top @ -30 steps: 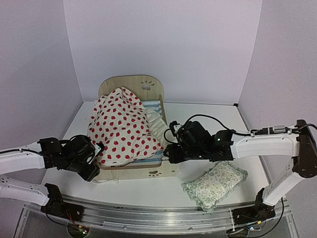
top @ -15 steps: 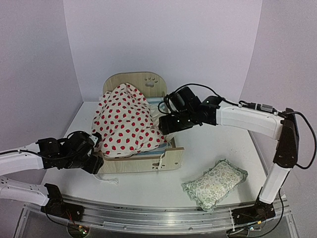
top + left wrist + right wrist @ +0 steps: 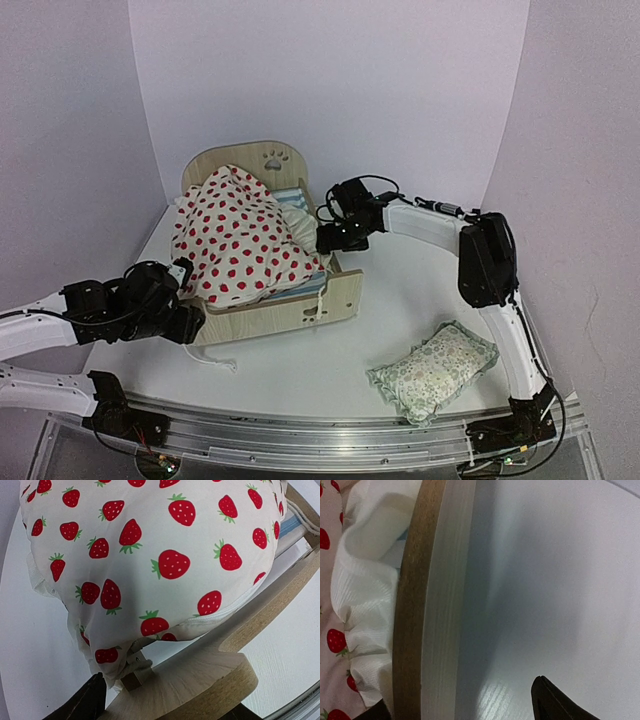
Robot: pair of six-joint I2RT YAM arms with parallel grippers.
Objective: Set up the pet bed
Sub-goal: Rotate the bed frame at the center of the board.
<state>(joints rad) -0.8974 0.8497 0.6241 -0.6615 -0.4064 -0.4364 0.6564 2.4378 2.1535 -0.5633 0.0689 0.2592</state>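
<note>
The pet bed (image 3: 322,297) stands left of centre, its arched headboard (image 3: 262,162) at the back. The strawberry cushion (image 3: 238,238) lies heaped in it, tilted over the left side. My left gripper (image 3: 186,322) is at the footboard's left end. In the left wrist view the footboard (image 3: 210,675) fills the space between the fingers (image 3: 90,700), with the cushion (image 3: 150,555) above it. My right gripper (image 3: 334,240) is at the bed's right side. In its wrist view it (image 3: 457,700) straddles a wooden board (image 3: 427,605), with a gap left to the right finger (image 3: 555,702).
A green floral frilled pillow (image 3: 435,370) lies on the table at the front right. A white cord (image 3: 215,362) trails on the table in front of the footboard. Walls close in behind and on both sides.
The bed has slid and turned to the left and back. My right gripper went from the footboard's right end up to the bed's right side. My left gripper stayed at the footboard's left end.
</note>
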